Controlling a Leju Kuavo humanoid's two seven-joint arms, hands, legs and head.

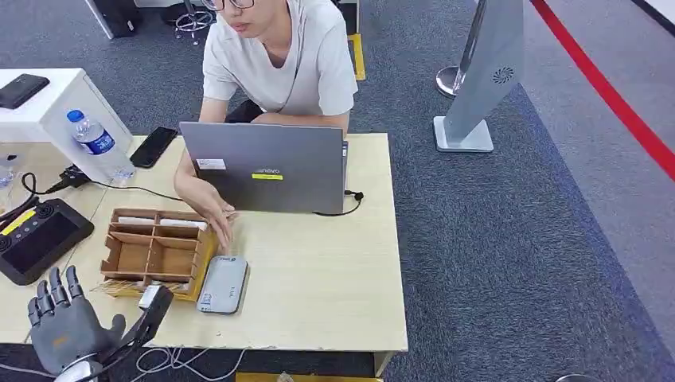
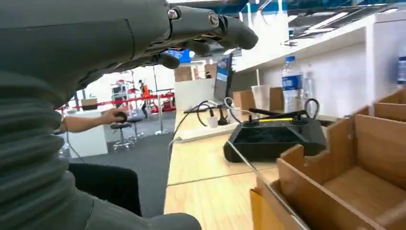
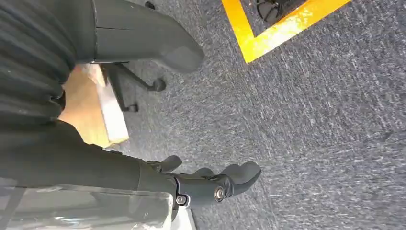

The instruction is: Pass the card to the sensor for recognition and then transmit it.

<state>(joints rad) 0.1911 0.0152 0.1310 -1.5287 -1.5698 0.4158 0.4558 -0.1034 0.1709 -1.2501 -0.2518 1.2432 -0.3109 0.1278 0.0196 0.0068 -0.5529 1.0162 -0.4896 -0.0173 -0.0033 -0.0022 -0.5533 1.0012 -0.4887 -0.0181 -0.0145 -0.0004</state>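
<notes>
Both hands hold nothing. Left hand [image 1: 65, 325] rises at the light wooden tabletop's [image 1: 318, 278] near-left edge, fingers spread, beside the wooden compartment box [image 1: 155, 253]. Right hand [image 3: 210, 184] hangs over grey carpet [image 3: 311, 120], fingers loosely apart.

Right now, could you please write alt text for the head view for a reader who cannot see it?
The robot's left hand, fingers spread and empty, hovers at the near edge of a wooden table beside a wooden organizer and a grey sensor. Across it, a person sits behind a laptop, one hand near the organizer.
</notes>
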